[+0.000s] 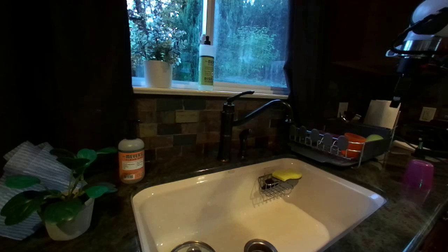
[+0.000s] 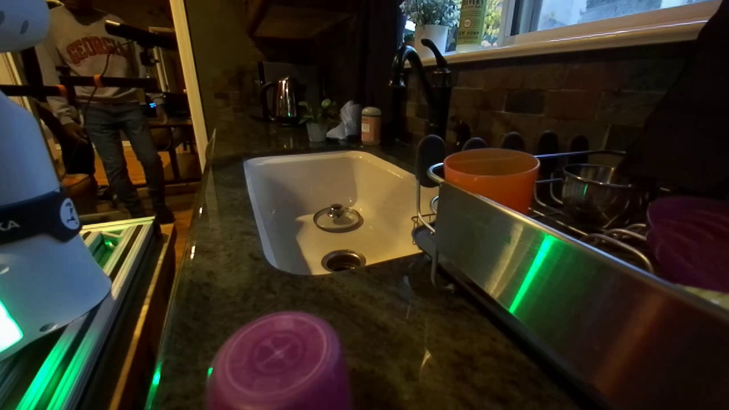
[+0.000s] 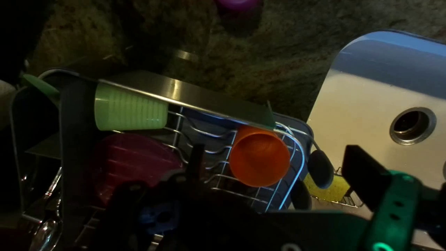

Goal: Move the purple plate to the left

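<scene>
Hanging above the dish rack (image 3: 216, 104), the fingers (image 3: 364, 174) stand well apart, as we see in the wrist view, with an upright orange cup (image 3: 259, 158) showing in the gap below them. We find the purple plate (image 3: 136, 157) in the same rack: a deep purple piece marked with pale lines, its lower part too dark to make out, just beside a light green ridged cup (image 3: 130, 108). Whether plate and green cup touch, we cannot tell. In an exterior view we also catch the plate at the right edge, partly cut off. On the tabletop (image 2: 216, 273) near the rack, a purple-pink cup (image 2: 279, 359) stands upside down, and we see it in both exterior views. Beside the rack is the white sink (image 1: 189, 210), where we spot a glass lid (image 2: 338, 219) near the drain (image 2: 343, 259) and a yellow sponge (image 1: 287, 174) resting on a wire caddy (image 1: 271, 190). Behind the sink rises a dark faucet (image 1: 228, 136); at the end away from the rack we make out a soap bottle (image 1: 131, 164) and a potted plant (image 1: 63, 211) with a striped cloth (image 1: 31, 159) behind it.
</scene>
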You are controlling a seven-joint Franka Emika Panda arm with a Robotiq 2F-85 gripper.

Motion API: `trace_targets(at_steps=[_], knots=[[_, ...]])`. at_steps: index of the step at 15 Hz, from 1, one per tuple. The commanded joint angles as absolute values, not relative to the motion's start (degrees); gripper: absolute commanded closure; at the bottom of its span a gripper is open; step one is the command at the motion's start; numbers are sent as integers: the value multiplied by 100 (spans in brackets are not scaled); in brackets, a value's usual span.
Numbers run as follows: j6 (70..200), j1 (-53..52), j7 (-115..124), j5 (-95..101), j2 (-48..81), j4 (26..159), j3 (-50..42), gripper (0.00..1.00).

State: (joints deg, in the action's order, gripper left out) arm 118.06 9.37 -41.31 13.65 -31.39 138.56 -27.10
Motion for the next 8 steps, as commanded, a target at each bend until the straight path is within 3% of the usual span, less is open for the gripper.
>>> trace_targets(at_steps=[1, 4, 8], knots=[[11812, 1094, -4232, 1266, -3036, 13804, -2582, 0], [11812, 1083, -4236, 1263, -2972, 13772, -2572, 0], [13030, 1149, -5184, 1610, -2446, 13739, -2907, 0]])
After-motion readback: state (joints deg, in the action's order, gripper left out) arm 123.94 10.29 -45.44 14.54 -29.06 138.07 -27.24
